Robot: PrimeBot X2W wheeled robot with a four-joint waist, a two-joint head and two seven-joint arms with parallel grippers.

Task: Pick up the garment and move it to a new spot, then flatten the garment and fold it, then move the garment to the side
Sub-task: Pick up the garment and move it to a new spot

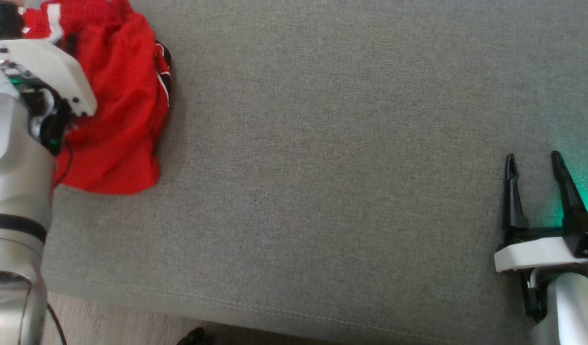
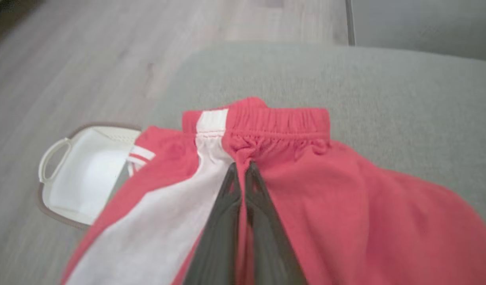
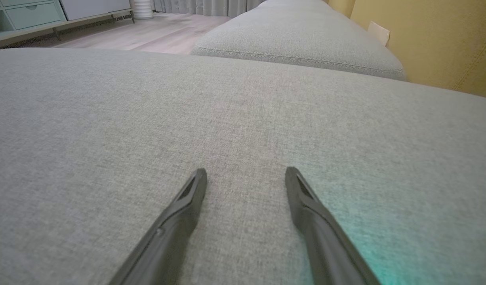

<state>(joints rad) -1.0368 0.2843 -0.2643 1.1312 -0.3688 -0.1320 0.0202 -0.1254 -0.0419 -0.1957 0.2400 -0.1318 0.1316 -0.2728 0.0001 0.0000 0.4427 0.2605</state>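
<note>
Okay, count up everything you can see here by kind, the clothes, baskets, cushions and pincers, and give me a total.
Garments: 1, the red shorts
Baskets: 1, the white basket
Cushions: 2, the near grey cushion and the far grey cushion
Pincers: 2, the left pincer and the right pincer
Total: 6

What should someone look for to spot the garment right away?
Start with the wide grey cushion and go to its far left end. The garment sits bunched there, the left gripper shut on it: red shorts with a gathered elastic waistband and a white side stripe, unlike the plain white basket on the floor nearby.
</note>
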